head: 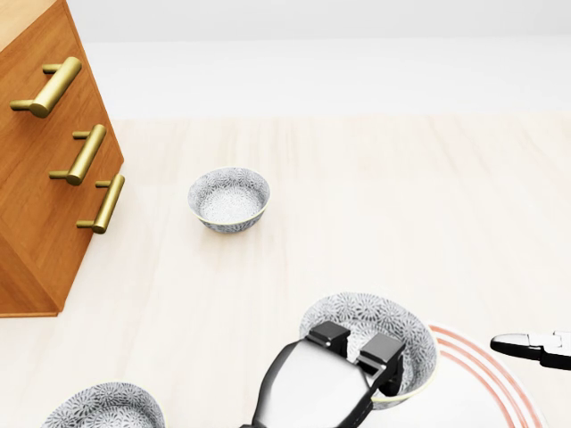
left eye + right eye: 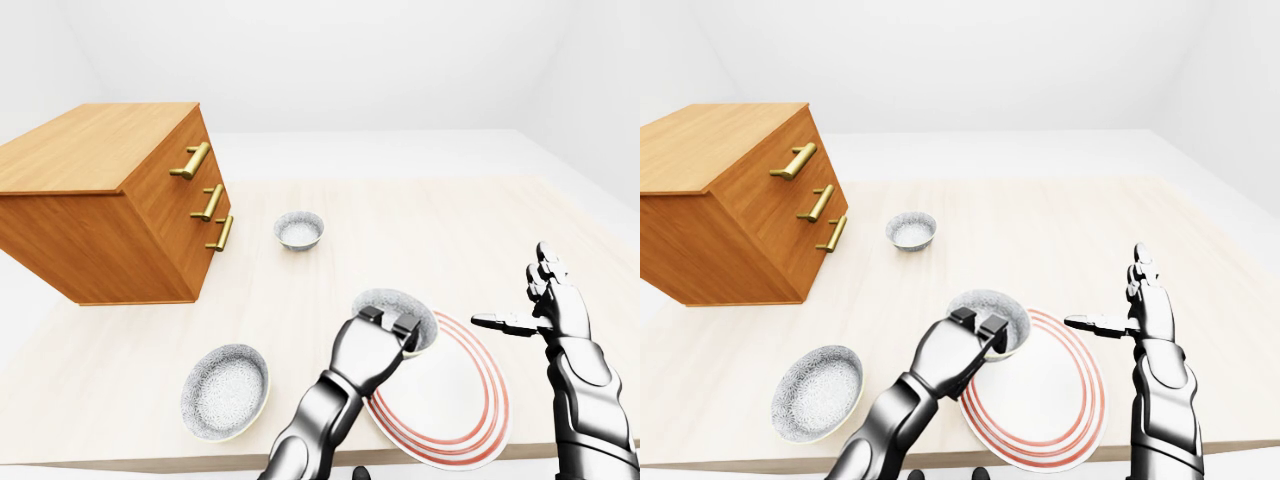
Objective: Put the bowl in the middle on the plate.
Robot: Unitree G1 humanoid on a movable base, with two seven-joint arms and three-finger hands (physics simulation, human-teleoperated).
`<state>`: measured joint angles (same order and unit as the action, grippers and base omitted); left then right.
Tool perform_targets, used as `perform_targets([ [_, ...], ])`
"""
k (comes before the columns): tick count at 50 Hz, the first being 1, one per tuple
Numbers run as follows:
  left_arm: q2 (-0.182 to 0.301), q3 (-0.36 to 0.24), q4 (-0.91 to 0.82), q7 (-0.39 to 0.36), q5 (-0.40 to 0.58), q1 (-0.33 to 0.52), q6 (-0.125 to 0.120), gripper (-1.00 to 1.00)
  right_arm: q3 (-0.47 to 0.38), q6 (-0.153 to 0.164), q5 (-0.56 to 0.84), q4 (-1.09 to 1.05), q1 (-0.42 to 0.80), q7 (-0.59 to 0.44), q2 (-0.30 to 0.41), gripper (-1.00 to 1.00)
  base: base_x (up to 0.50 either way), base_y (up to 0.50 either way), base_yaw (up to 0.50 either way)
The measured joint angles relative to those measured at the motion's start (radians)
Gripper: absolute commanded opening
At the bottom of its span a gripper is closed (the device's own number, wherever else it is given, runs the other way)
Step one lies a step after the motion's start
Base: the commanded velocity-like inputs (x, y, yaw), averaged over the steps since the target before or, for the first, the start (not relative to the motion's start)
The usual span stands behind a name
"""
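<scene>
The middle bowl (image 1: 366, 317), grey-patterned, is held by its near rim in my left hand (image 1: 364, 351), whose fingers are shut on the rim. In the left-eye view the bowl (image 2: 396, 301) hangs over the upper-left edge of the white plate with red rings (image 2: 455, 400). I cannot tell whether it touches the plate. Part of the bowl's near side is hidden behind my hand. My right hand (image 2: 525, 300) is held open to the right of the plate, fingers spread, with nothing in it.
A smaller patterned bowl (image 1: 229, 198) stands further up the table. Another bowl (image 2: 225, 388) lies at the lower left near the table's edge. A wooden drawer chest (image 2: 110, 200) with brass handles takes up the left side.
</scene>
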<state>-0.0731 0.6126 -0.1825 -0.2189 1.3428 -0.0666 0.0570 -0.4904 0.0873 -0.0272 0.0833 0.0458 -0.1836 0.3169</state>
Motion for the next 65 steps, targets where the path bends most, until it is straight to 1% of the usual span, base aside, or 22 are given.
perform_targets([
  [16,-0.022,0.047,0.020,-0.004,0.012,0.006,-0.008,-1.00,-0.001,0.000,0.003,-0.007,-0.002,-0.003,-0.001,1.00,0.00,0.00,0.00],
  [29,-0.033,0.073,0.041,-0.005,0.017,0.012,-0.007,-1.00,0.000,0.000,0.004,0.001,0.000,-0.003,-0.001,1.00,0.00,0.00,0.00],
  [40,-0.039,0.076,0.053,-0.010,0.019,0.018,-0.003,-1.00,0.002,0.000,0.002,0.010,0.003,-0.002,0.001,1.00,0.00,0.00,0.00],
  [65,-0.045,0.052,0.078,-0.023,0.001,0.030,0.014,-1.00,0.006,0.000,0.002,0.017,0.003,0.001,0.001,1.00,0.00,0.00,0.00],
])
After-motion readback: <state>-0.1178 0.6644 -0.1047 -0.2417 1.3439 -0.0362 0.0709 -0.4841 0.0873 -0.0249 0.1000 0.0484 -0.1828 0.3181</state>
